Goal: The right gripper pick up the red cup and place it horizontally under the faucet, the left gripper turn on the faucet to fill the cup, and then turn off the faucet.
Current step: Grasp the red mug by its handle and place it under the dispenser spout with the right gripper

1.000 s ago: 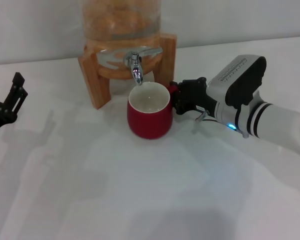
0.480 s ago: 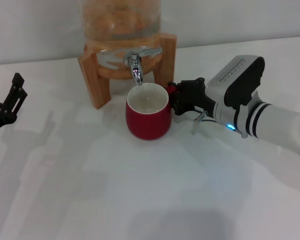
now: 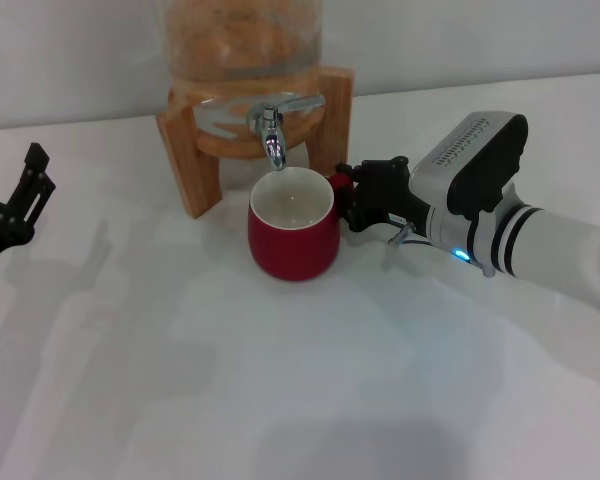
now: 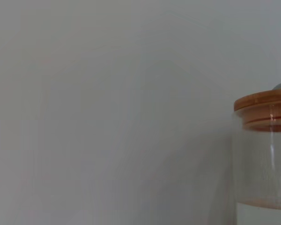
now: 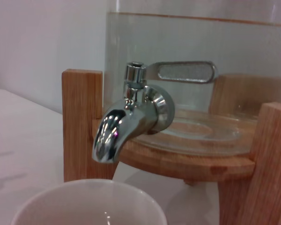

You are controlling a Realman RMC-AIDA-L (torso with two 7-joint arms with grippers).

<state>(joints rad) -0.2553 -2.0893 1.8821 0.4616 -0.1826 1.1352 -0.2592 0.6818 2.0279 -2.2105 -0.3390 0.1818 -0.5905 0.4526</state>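
The red cup [image 3: 290,245] stands upright on the white table, its white inside showing, with its rim just below the spout of the chrome faucet [image 3: 271,135]. My right gripper [image 3: 348,195] reaches in from the right and is shut on the cup's small handle. In the right wrist view the faucet [image 5: 131,117] is close ahead, its flat lever [image 5: 185,71] lying level, and the cup's rim [image 5: 89,204] sits beneath the spout. No water runs. My left gripper [image 3: 20,200] stays at the far left edge, well away from the faucet.
The faucet is mounted on a glass jar [image 3: 242,40] held in a wooden stand [image 3: 185,150] at the back of the table. The left wrist view shows only a wall and the upper part of the jar with its wooden lid [image 4: 264,108]. White tabletop [image 3: 280,380] spreads in front.
My right gripper has slid the red cup slightly to the left, bringing it more squarely under the spout. The left arm has not moved.
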